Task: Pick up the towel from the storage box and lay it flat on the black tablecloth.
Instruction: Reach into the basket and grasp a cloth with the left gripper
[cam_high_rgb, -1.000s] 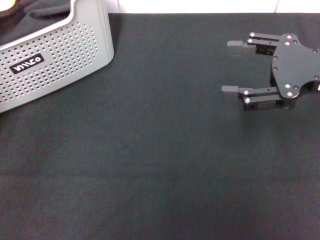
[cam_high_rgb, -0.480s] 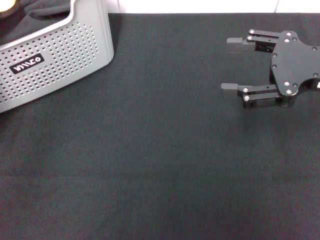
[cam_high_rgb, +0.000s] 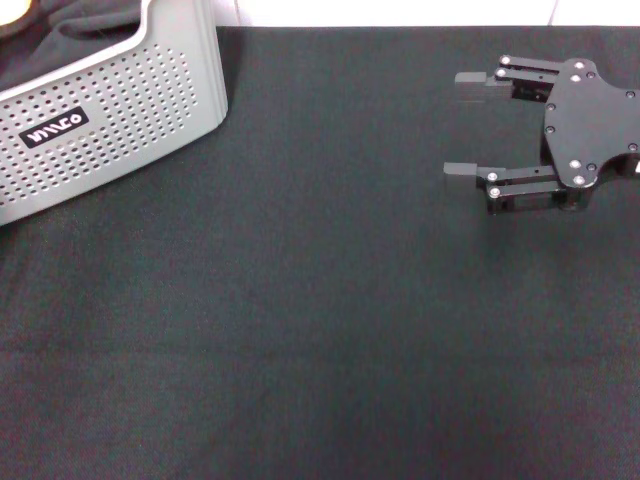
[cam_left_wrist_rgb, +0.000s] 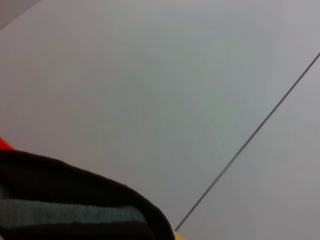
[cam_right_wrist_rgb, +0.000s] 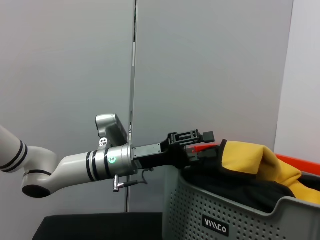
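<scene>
Head view: storage box at far left on black tablecloth, dark fabric inside; right gripper well apart at far right, jaws spread, empty, pointed toward the box. Nothing between the two.

Left wrist view: black-edged towel close under the camera; jaw state not visible.

Right wrist view: left gripper reached over the box rim, at the towel's yellow face heaped within; clearly the nearer arm for the lift.
</scene>
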